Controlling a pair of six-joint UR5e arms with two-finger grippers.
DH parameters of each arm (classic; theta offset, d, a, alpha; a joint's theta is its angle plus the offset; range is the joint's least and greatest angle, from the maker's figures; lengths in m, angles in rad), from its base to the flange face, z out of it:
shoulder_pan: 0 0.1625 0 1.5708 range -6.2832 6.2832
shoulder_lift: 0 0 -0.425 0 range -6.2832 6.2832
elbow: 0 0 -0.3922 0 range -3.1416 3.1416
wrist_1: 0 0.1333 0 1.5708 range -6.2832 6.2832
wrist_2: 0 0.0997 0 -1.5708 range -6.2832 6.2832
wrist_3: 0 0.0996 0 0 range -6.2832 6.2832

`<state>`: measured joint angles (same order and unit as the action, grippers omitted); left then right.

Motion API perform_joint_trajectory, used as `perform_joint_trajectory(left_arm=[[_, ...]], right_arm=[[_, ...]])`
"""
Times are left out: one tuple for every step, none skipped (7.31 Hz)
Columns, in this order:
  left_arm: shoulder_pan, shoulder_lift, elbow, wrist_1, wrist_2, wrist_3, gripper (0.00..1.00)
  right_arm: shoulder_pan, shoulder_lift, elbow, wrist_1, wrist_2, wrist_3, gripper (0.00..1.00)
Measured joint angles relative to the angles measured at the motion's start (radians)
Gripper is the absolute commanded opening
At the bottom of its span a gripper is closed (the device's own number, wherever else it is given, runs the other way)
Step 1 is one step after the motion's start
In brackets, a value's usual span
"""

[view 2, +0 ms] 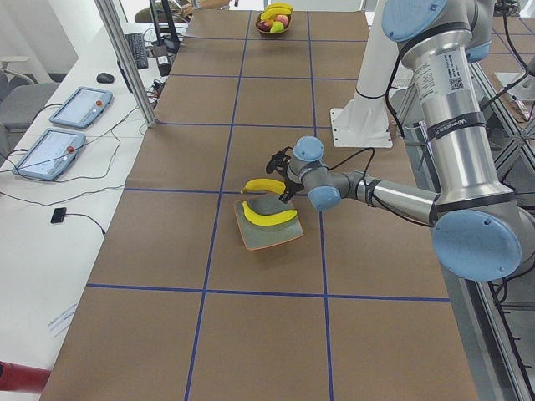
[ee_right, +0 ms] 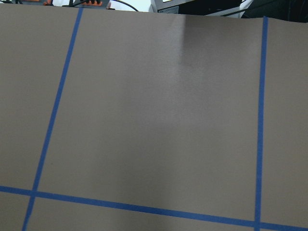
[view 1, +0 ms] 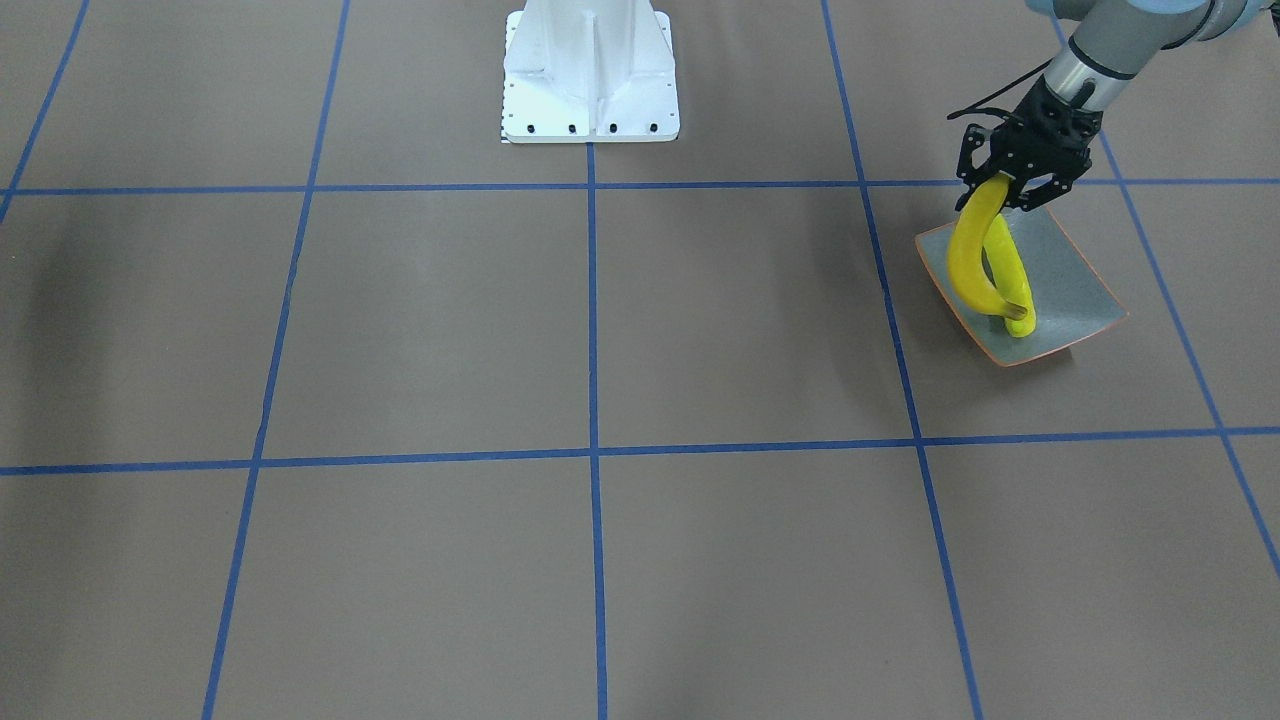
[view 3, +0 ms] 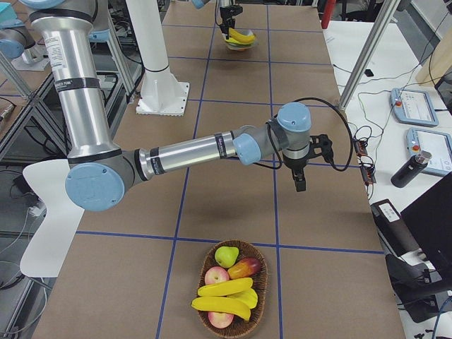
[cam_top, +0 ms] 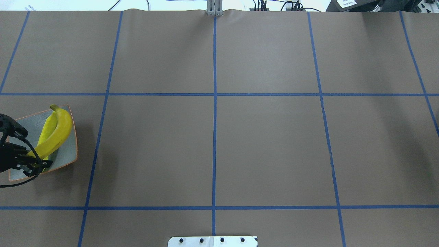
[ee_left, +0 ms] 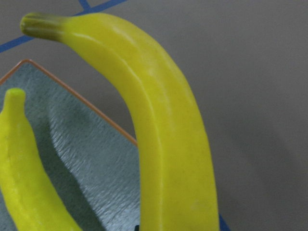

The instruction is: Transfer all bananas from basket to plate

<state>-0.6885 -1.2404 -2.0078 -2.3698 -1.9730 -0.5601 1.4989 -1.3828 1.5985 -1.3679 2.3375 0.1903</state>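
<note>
**Left gripper clamped on a banana over the plate**

At the robot's left end of the table, the left gripper (view 1: 1008,190) has its fingers closed on one end of a banana (view 1: 966,255). This held banana arches from the fingers out over the plate (view 1: 1075,290), its stalk end pointing away from the gripper. The pictures do not settle whether it touches the dish. In the left wrist view it crosses the plate's orange-brown rim, with brown table beyond.

A second banana (view 1: 1012,290) lies flat on the grey-green plate, just beside the held one and partly under it.

The basket (view 3: 265,281) stands at the robot's right end of the table, well apart from the plate. In it lie two more bananas (view 3: 224,288), one in front of the other, together with a green pear (view 3: 227,256) and some red and yellow fruit (view 3: 244,268).

The right gripper (view 3: 301,185) hangs pointing down over bare brown table, near the basket but apart from it. Its fingers are apart, and its wrist view shows only table and blue tape lines.

A printed label (view 2: 449,77) runs along the near arm's upper arm in the left side view, its writing too small to read
</note>
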Motion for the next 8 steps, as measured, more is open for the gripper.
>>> perform_joint_trajectory(left_arm=[[0.001,0.001,0.016,0.000,0.004,0.031,0.82],[0.001,0.001,0.025,0.000,0.007,0.049,0.99],[0.000,0.000,0.028,0.000,0.007,0.061,1.00],[-0.013,-0.004,0.022,-0.001,0.001,0.077,1.00],[-0.049,-0.010,0.006,0.001,-0.036,0.094,1.00],[-0.115,-0.034,-0.008,0.008,-0.122,0.103,1.00],[-0.187,-0.079,-0.014,0.024,-0.217,0.105,1.00],[-0.231,-0.127,-0.014,0.046,-0.278,0.104,1.00]], right_arm=[[0.024,0.000,-0.035,0.000,0.007,-0.061,1.00],[0.047,-0.001,-0.065,0.000,0.012,-0.114,1.00],[0.064,-0.001,-0.084,0.000,0.016,-0.146,1.00],[0.077,-0.001,-0.094,0.000,0.016,-0.166,1.00],[0.091,-0.002,-0.107,-0.001,0.016,-0.190,1.00],[0.110,-0.002,-0.136,-0.001,0.016,-0.237,1.00],[0.131,-0.006,-0.172,0.000,0.014,-0.297,1.00],[0.146,-0.021,-0.210,0.002,0.010,-0.364,1.00]])
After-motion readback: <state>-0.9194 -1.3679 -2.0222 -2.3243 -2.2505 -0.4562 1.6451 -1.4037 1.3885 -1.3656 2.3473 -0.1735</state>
